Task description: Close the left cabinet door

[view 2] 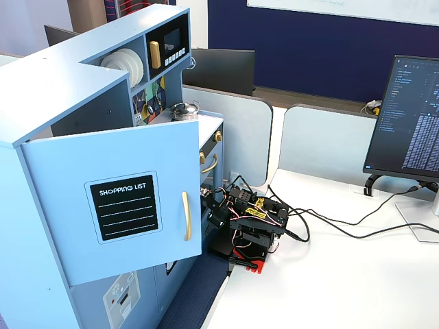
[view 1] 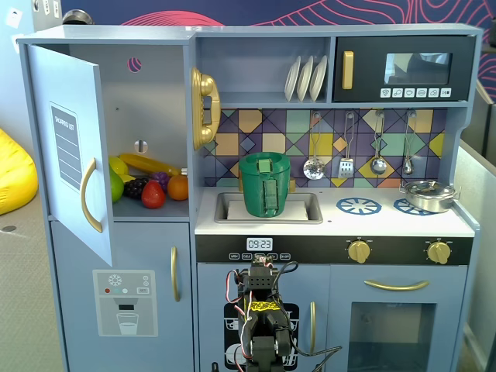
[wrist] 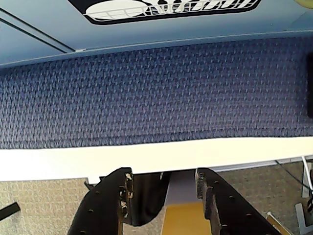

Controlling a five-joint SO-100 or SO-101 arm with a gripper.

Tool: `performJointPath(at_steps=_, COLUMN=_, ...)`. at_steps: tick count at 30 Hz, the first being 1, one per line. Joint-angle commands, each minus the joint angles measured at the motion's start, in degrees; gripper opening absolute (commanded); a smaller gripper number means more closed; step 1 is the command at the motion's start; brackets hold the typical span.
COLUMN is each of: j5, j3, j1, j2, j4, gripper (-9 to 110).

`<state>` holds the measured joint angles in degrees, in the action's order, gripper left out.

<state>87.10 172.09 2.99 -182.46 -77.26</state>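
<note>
The gripper [wrist: 164, 183] fills the wrist view's foreground, spread and empty, folded low at the desk [view 2: 343, 274] edge — the left cabinet door [view 1: 70, 147] stands open, well above and left in a fixed view.

left cabinet door [view 1: 74, 147] swung out — fruit [view 1: 147, 186] inside, arm [view 2: 247, 223] below-right

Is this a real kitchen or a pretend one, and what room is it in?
Probably a pretend one: a toy play kitchen with plastic fruit in its cupboard, standing beside a white desk with a computer monitor and a small robot arm. It looks like an office or lab.
</note>
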Motion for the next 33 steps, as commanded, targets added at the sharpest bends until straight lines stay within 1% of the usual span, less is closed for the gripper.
performJointPath(at_steps=1, j5=-0.62, j3=-0.35, j1=-2.99, j2=0.35, j4=-10.55, gripper=0)
performJointPath(at_steps=12, j5=0.09, j3=-0.35, j1=-2.72, j2=0.35, j4=-10.55, gripper=0)
performJointPath(at_steps=15, j5=2.02, j3=-0.44, j1=1.14, j2=0.44, j4=-9.49, gripper=0)
performJointPath(at_steps=18, j5=2.20, j3=-3.16, j1=10.28, j2=0.97, j4=-3.69, gripper=0)
performJointPath(at_steps=21, j5=-1.14, j3=-10.46, j1=24.26, j2=2.90, j4=2.55, gripper=0)
performJointPath(at_steps=24, j5=-0.79, j3=-17.75, j1=36.47, j2=3.60, j4=8.17, gripper=0)
performJointPath(at_steps=26, j5=4.75, j3=-20.65, j1=42.10, j2=3.43, j4=10.28, gripper=0)
performJointPath(at_steps=29, j5=9.76, j3=-25.93, j1=50.19, j2=4.39, j4=15.12, gripper=0)
performJointPath(at_steps=33, j5=17.75, j3=-33.75, j1=65.21, j2=6.77, j4=20.13, gripper=0)
